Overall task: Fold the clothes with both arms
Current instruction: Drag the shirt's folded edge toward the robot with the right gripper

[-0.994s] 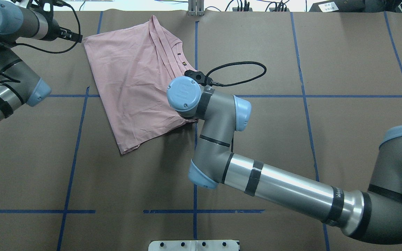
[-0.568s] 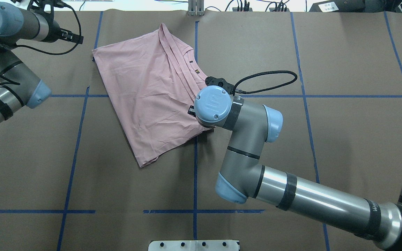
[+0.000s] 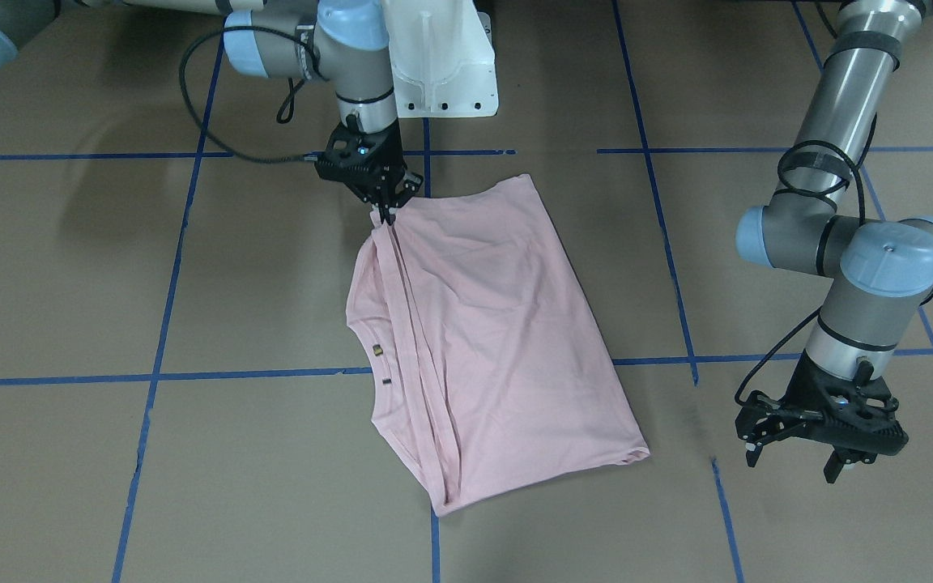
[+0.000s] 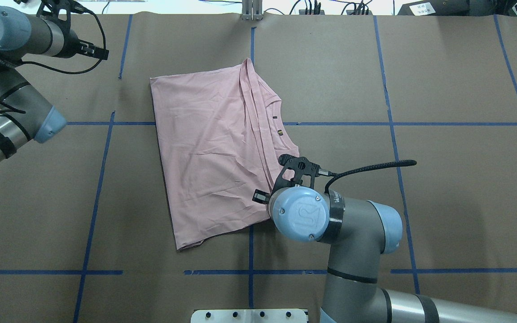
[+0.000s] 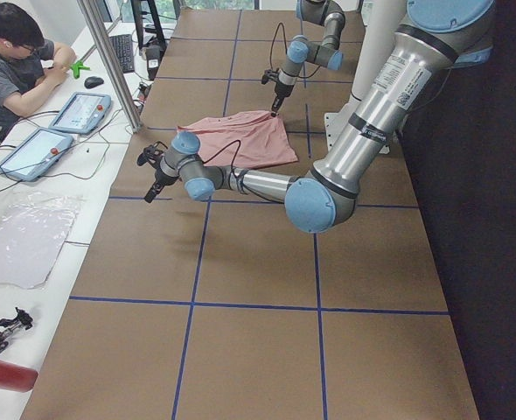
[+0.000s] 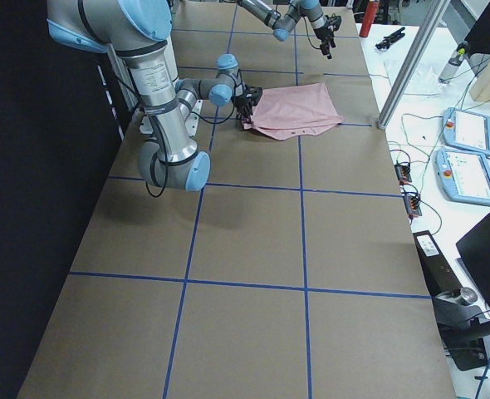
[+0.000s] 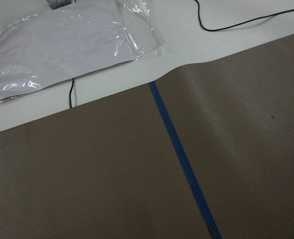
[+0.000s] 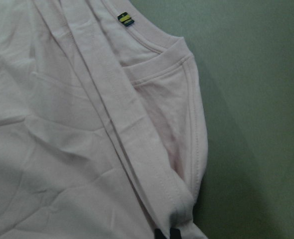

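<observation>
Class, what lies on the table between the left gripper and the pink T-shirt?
Only brown table covering crossed by one blue tape line. The front-facing view shows this between the left gripper and the T-shirt.

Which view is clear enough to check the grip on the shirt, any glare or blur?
Right wrist view: T-shirt seams sharp, table tinted green, right jaws cropped at the bottom edge. Front-facing view: even light, no glare on the cloth, pinch visible but small. Left wrist view: only glare on a plastic sleeve.
</observation>
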Motion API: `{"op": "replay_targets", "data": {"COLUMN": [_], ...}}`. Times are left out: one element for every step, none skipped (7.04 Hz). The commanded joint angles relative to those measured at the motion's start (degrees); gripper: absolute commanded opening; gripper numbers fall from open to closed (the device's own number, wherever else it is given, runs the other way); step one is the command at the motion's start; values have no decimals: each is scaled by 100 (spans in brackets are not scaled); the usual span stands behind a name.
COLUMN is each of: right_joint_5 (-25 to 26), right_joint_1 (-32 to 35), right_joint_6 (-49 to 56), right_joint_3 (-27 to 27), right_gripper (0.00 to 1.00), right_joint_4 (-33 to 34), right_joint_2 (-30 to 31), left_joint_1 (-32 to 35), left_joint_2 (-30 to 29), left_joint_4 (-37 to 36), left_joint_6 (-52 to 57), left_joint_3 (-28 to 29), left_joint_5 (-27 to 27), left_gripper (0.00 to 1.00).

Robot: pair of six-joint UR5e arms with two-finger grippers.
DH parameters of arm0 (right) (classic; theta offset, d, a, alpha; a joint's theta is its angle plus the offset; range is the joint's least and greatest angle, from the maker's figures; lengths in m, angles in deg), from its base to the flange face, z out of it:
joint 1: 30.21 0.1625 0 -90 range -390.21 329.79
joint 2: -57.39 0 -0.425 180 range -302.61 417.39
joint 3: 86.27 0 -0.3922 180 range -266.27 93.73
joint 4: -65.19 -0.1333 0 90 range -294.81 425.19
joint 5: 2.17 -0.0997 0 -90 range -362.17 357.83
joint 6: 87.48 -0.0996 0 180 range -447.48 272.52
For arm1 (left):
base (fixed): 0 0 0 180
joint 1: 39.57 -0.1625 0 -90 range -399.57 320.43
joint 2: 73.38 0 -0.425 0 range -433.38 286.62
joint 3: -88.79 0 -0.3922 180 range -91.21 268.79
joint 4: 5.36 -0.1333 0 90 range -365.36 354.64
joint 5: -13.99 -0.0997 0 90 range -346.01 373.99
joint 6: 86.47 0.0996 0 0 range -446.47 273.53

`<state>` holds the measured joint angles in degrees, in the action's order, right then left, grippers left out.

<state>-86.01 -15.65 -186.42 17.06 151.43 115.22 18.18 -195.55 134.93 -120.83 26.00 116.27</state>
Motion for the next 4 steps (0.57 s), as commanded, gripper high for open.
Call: {"op": "replay_targets", "data": {"right_joint_5": [498,526,500,517], "right_joint_1": [-585,-630,-613,-595], "right_joint_6": [-301,-354,-337,-355], "right_joint_3": [397,659,923,1265], "right_gripper": [0,0,0,0], "right_joint_4": [165,174,165,182], "right_joint_2": [279,429,578,806], "left_joint_1": [0,-9,-9,-87], "left_joint_2": [-8,-8,-8,1], "left_joint_4": [-10,-37,-289,-622], "left_joint_6": [0,-139,-550,-1006], "left_joint_3": [-22,-240,-425,-888], "left_joint_5": [2,55,638,827], "left_gripper": [100,100,100,100]}}
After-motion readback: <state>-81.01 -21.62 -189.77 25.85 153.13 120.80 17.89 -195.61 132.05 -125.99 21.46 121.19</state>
